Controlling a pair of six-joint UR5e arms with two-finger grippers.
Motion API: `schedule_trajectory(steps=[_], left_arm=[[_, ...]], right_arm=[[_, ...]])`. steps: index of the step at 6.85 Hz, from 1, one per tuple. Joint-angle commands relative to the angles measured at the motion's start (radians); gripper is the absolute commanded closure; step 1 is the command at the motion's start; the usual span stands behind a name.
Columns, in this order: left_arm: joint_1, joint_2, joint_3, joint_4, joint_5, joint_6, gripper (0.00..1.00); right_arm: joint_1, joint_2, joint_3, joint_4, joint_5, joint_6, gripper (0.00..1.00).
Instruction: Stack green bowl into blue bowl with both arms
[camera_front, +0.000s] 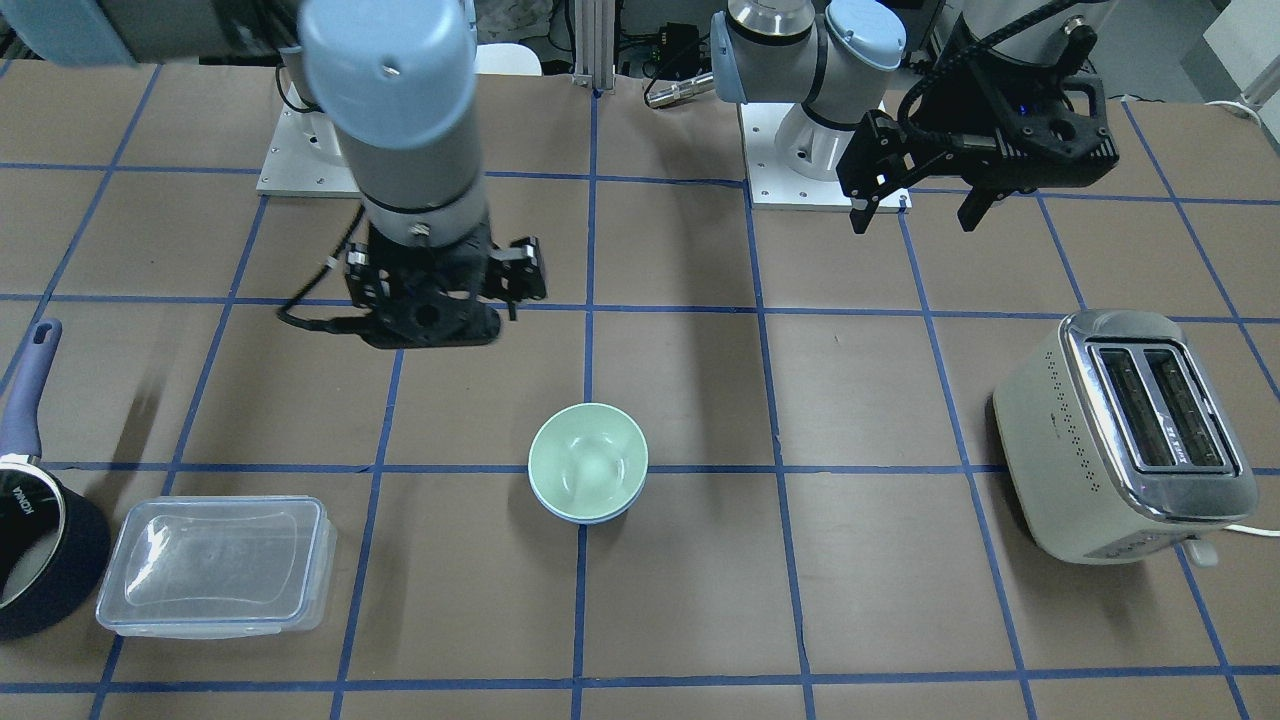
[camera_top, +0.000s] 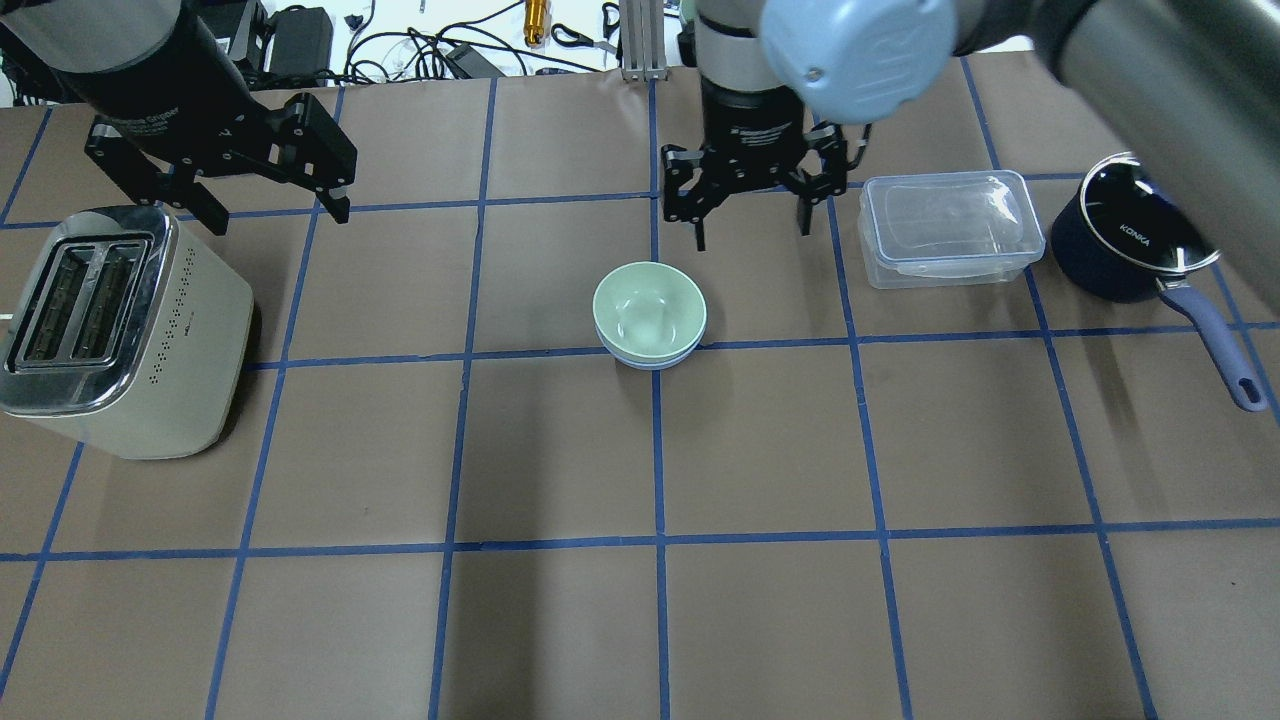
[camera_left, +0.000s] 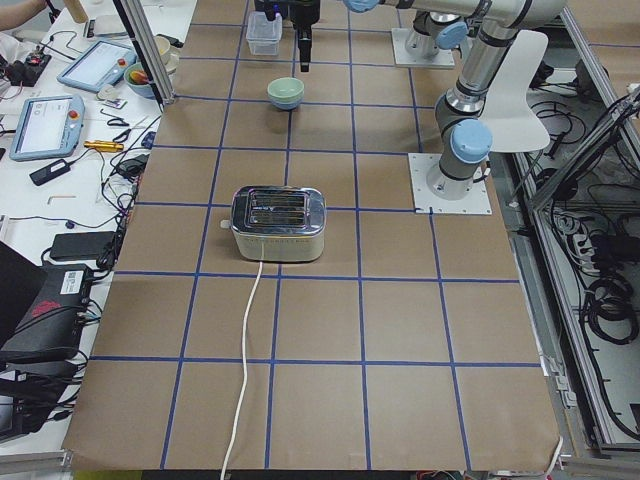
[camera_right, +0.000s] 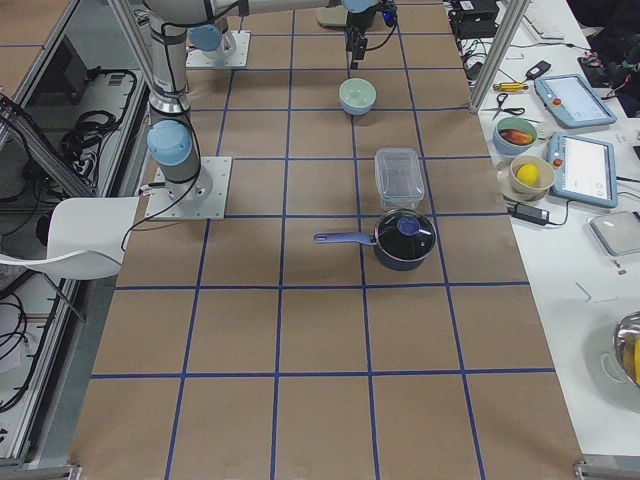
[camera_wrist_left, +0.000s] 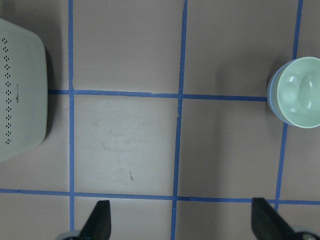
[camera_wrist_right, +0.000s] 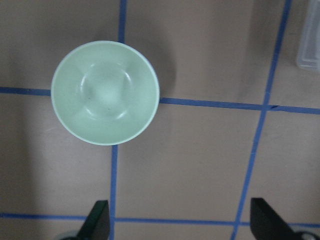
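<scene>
**Nested bowls at bench centre, both arms clear.** The green bowl (camera_top: 650, 310) is sitting nested inside the blue bowl (camera_top: 640, 362) near the middle of the bench (camera_top: 760, 450), over a crossing of the blue tape lines. Only a thin periwinkle crescent of the lower bowl is showing beneath the green rim.

The left gripper (camera_top: 280, 210) is hanging above the bench near the toaster (camera_top: 120, 320), well apart from the bowls. Its jaws are spread wide and carrying nothing. The right gripper (camera_top: 750, 232) is hovering near the stack, on the side toward the clear lidded container (camera_top: 950, 230). Its jaws are likewise parted and empty. Judged from this arrangement, the stacking is looking complete.

**Handling.** Both bowls are appearing rigid, glossy and light; whether they are ceramic or plastic cannot be told. The smooth finish is probably making the walls slippery, and a hard material may chip if dropped. Should the stack need re-seating, the rim is offering the best hold, with one finger inside the wall and one outside, pinching the lip. A grip on the green rim alone is likely lifting only the upper bowl, unless the two are wedging together.
</scene>
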Motion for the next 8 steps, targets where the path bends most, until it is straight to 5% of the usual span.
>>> schedule_trajectory(steps=[1,2,8], left_arm=[[0.0,-0.001,0.0,0.0,-0.001,0.0,0.0],[0.0,-0.001,0.0,0.002,-0.001,0.0,0.0],[0.0,-0.003,0.0,0.004,-0.003,-0.002,0.0]], right_arm=[[-0.179,-0.222,0.212,0.01,0.014,-0.199,0.02],[-0.228,-0.293,0.304,-0.079,0.008,-0.233,0.0],[-0.227,-0.315,0.316,-0.186,0.016,-0.132,0.0]])
